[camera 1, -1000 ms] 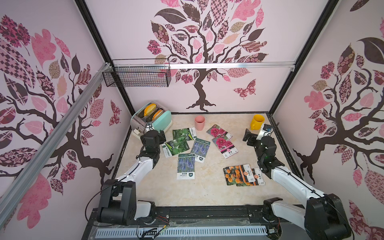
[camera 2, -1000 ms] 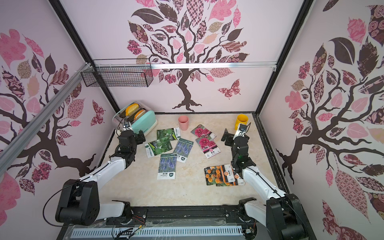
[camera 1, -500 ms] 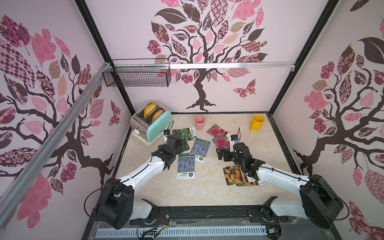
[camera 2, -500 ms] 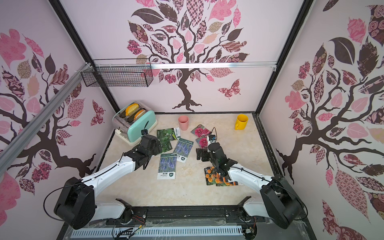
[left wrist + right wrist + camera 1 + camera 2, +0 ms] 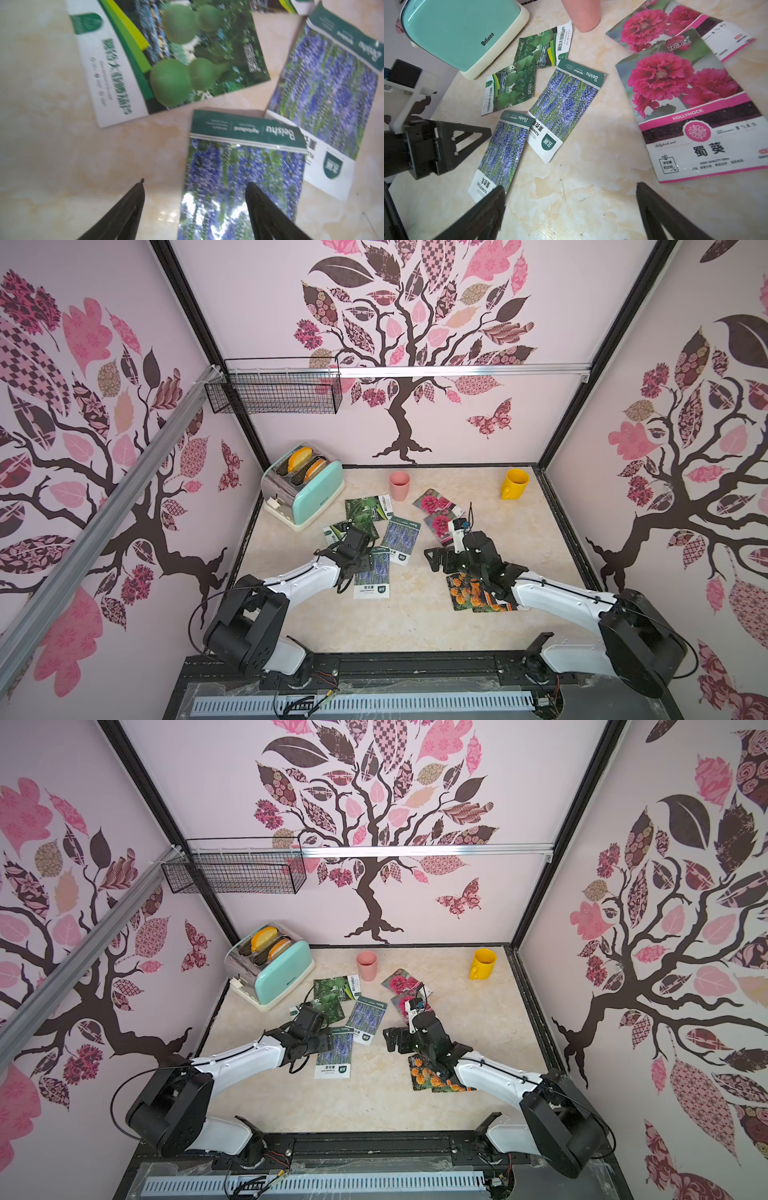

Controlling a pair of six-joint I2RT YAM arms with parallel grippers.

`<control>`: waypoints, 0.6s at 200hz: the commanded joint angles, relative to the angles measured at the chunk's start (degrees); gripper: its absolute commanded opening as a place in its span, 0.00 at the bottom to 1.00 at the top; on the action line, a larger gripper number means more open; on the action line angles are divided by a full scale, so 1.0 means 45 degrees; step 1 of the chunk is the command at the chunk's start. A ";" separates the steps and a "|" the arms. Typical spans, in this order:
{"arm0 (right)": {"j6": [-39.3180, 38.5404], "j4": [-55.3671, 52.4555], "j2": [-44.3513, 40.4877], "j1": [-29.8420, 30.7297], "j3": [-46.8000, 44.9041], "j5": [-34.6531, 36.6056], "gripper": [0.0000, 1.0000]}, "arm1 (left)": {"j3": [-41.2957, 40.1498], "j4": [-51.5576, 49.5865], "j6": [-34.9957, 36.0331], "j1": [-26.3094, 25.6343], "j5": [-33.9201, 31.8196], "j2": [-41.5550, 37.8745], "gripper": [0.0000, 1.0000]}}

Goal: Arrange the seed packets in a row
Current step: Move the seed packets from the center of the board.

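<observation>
The seed packets [image 5: 365, 1017] lie scattered flat on the marble table [image 5: 407, 622], not in a row. The near lavender packet [image 5: 371, 578] has its long axis running front to back, with the white label strip toward the robot and the dark green header away. That header's corner overlaps the label strip of the second lavender packet [image 5: 401, 537], which lies on a similar axis, its far end leaning a little to the right. Two gourd packets [image 5: 365, 508] lie crosswise beside the toaster [image 5: 309, 489] (the far one's label strip points at the pink cup [image 5: 399, 485], the near one's the opposite way). Two overlapping hollyhock packets [image 5: 685, 99] lie on a diagonal, label ends toward the right side. Two marigold packets [image 5: 467, 593] sit partly hidden under the right arm. The left gripper [image 5: 195, 182] hovers low with its fingers spread, straddling one long edge of the near lavender packet and holding nothing. The right gripper [image 5: 570, 187] is spread wide over bare table between the lavender and hollyhock packets.
</observation>
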 commanded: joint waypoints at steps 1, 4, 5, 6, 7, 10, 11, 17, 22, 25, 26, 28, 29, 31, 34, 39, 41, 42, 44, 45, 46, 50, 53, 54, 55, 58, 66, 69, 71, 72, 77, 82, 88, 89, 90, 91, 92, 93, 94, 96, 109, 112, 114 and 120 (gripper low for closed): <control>0.0077 -0.0508 -0.0898 0.0029 -0.0121 -0.0008 1.00 | 0.0480 0.0236 -0.0194 -0.0850 0.0614 0.0497 0.77; 0.0067 -0.0568 -0.1036 0.0029 -0.0124 0.0018 0.99 | 0.0532 0.0220 -0.0230 -0.0995 0.0592 0.0551 0.77; 0.0072 -0.0582 -0.1072 0.0030 -0.0123 0.0044 0.99 | 0.0548 0.0223 -0.0227 -0.1050 0.0585 0.0573 0.77; 0.0065 -0.0609 -0.1110 0.0021 -0.0122 0.0066 0.99 | 0.0566 0.0214 -0.0235 -0.1087 0.0581 0.0584 0.77; 0.0051 -0.0632 -0.1148 0.0016 -0.0122 0.0087 0.99 | 0.0584 0.0181 -0.0249 -0.1125 0.0579 0.0609 0.77; 0.0054 -0.0720 -0.1265 0.0005 -0.0122 0.0113 1.00 | 0.0642 0.0188 -0.0261 -0.1251 0.0578 0.0660 0.78; 0.0056 -0.0746 -0.1304 -0.0001 -0.0112 0.0140 1.00 | 0.0672 0.0187 -0.0281 -0.1295 0.0568 0.0676 0.77; 0.0057 -0.0905 -0.1552 -0.0008 -0.0102 0.0226 1.00 | 0.0750 0.0168 -0.0333 -0.1524 0.0577 0.0803 0.77; 0.0040 -0.0996 -0.1760 -0.0003 -0.0119 0.0283 1.00 | 0.0795 0.0176 -0.0368 -0.1694 0.0587 0.0905 0.77; 0.0019 -0.1032 -0.1871 0.0003 -0.0138 0.0308 1.00 | 0.0825 0.0171 -0.0408 -0.1782 0.0618 0.0973 0.77; 0.0009 -0.1039 -0.1920 -0.0003 -0.0140 0.0325 1.00 | 0.0831 0.0179 -0.0413 -0.1805 0.0637 0.1008 0.78; 0.0016 -0.1058 -0.1980 -0.0007 -0.0165 0.0348 1.00 | 0.0851 0.0194 -0.0445 -0.1846 0.0671 0.1026 0.77; 0.0017 -0.1062 -0.2013 -0.0007 -0.0173 0.0355 1.00 | 0.0854 0.0190 -0.0445 -0.1866 0.0683 0.1079 0.77; 0.0033 -0.1079 -0.2087 -0.0008 -0.0203 0.0375 0.99 | 0.0856 0.0202 -0.0465 -0.1906 0.0716 0.1136 0.77; 0.0037 -0.1074 -0.2186 -0.0008 -0.0242 0.0413 1.00 | 0.0881 0.0230 -0.0520 -0.1950 0.0771 0.1231 0.78; 0.0035 -0.1099 -0.2351 -0.0022 -0.0301 0.0463 1.00 | 0.0869 0.0281 -0.0546 -0.1999 0.0884 0.1364 0.77; 0.0037 -0.1101 -0.2374 -0.0025 -0.0309 0.0471 1.00 | 0.0860 0.0308 -0.0553 -0.2022 0.0928 0.1417 0.77; 0.0028 -0.1103 -0.2431 -0.0017 -0.0330 0.0487 1.00 | 0.0849 0.0325 -0.0574 -0.2022 0.0958 0.1445 0.77; 0.0021 -0.1118 -0.2489 -0.0025 -0.0345 0.0496 1.00 | 0.0840 0.0363 -0.0594 -0.2037 0.0980 0.1510 0.77; 0.0019 -0.1121 -0.2512 -0.0026 -0.0360 0.0497 1.00 | 0.0849 0.0382 -0.0595 -0.2040 0.1004 0.1541 0.77; 0.0019 -0.1132 -0.2533 -0.0027 -0.0368 0.0508 1.00 | 0.0853 0.0382 -0.0595 -0.2031 0.1025 0.1576 0.77; 0.0004 -0.1159 -0.2621 -0.0022 -0.0392 0.0530 1.00 | 0.0823 0.0411 -0.0647 -0.2023 0.1076 0.1652 0.77; -0.0001 -0.1204 -0.2689 -0.0027 -0.0412 0.0552 1.00 | 0.0819 0.0417 -0.0655 -0.2025 0.1109 0.1728 0.77; -0.0011 -0.1212 -0.2700 -0.0027 -0.0423 0.0545 1.00 | 0.0828 0.0419 -0.0654 -0.2024 0.1117 0.1767 0.77; -0.0006 -0.1226 -0.2705 -0.0027 -0.0429 0.0551 1.00 | 0.0833 0.0420 -0.0664 -0.2023 0.1120 0.1796 0.77; -0.0016 -0.1254 -0.2758 -0.0027 -0.0448 0.0569 1.00 | 0.0810 0.0421 -0.0645 -0.2023 0.1139 0.1863 0.77; -0.0050 -0.1350 -0.2839 -0.0022 -0.0488 0.0583 1.00 | 0.0787 0.0337 -0.0674 -0.2038 0.1179 0.2000 0.77; -0.0061 -0.1384 -0.2856 -0.0032 -0.0502 0.0595 1.00 | 0.0765 0.0310 -0.0693 -0.2032 0.1173 0.2045 0.77; -0.0060 -0.1394 -0.2864 -0.0019 -0.0510 0.0586 1.00 | 0.0761 0.0281 -0.0692 -0.2025 0.1156 0.2071 0.77; -0.0070 -0.1405 -0.2865 -0.0023 -0.0511 0.0591 1.00 | 0.0750 0.0273 -0.0702 -0.2024 0.1150 0.2075 0.77; -0.0075 -0.1471 -0.2885 -0.0028 -0.0531 0.0581 1.00 | 0.0666 0.0245 -0.0745 -0.2033 0.1131 0.2091 0.77; -0.0082 -0.1527 -0.2886 -0.0042 -0.0539 0.0567 1.00 | 0.0587 0.0227 -0.0798 -0.2025 0.1103 0.2083 0.77; -0.0098 -0.1558 -0.2886 -0.0037 -0.0578 0.0535 1.00 | 0.0463 0.0182 -0.0870 -0.2006 0.1100 0.2051 0.77; -0.0098 -0.1555 -0.2886 -0.0032 -0.0594 0.0527 1.00 | 0.0435 0.0165 -0.0889 -0.2005 0.1093 0.2036 0.77; -0.0099 -0.1554 -0.2896 -0.0030 -0.0602 0.0523 1.00 | 0.0412 0.0146 -0.0908 -0.2004 0.1089 0.2038 0.77; -0.0099 -0.1554 -0.2901 -0.0029 -0.0606 0.0521 1.00 | 0.0390 0.0137 -0.0907 -0.1994 0.1077 0.2019 0.77; -0.0089 -0.1544 -0.2903 -0.0018 -0.0618 0.0510 1.00 | 0.0370 0.0123 -0.0917 -0.1989 0.1081 0.2020 0.77; -0.0084 -0.1548 -0.2904 -0.0023 -0.0633 0.0504 1.00 | 0.0350 0.0106 -0.0922 -0.1977 0.1083 0.2010 0.77; -0.0082 -0.1551 -0.2905 -0.0025 -0.0651 0.0492 1.00 | 0.0330 0.0097 -0.0944 -0.1970 0.1084 0.1996 0.77; -0.0080 -0.1538 -0.2905 -0.0032 -0.0674 0.0497 1.00 | 0.0296 0.0057 -0.0965 -0.1966 0.1075 0.1975 0.77; -0.0072 -0.1468 -0.2918 -0.0018 -0.0830 0.0460 1.00 | -0.0048 -0.0071 -0.1128 -0.1854 0.1078 0.1810 0.77; -0.0061 -0.1442 -0.2919 -0.0026 -0.0869 0.0445 1.00 | -0.0142 -0.0078 -0.1186 -0.1824 0.1084 0.1760 0.77; -0.0046 -0.1428 -0.2909 -0.0027 -0.0895 0.0437 1.00 | -0.0203 -0.0070 -0.1207 -0.1787 0.1095 0.1726 0.77; -0.0026 -0.1407 -0.2906 -0.0025 -0.0956 0.0411 1.00 | -0.0402 -0.0083 -0.1275 -0.1679 0.1153 0.1582 0.76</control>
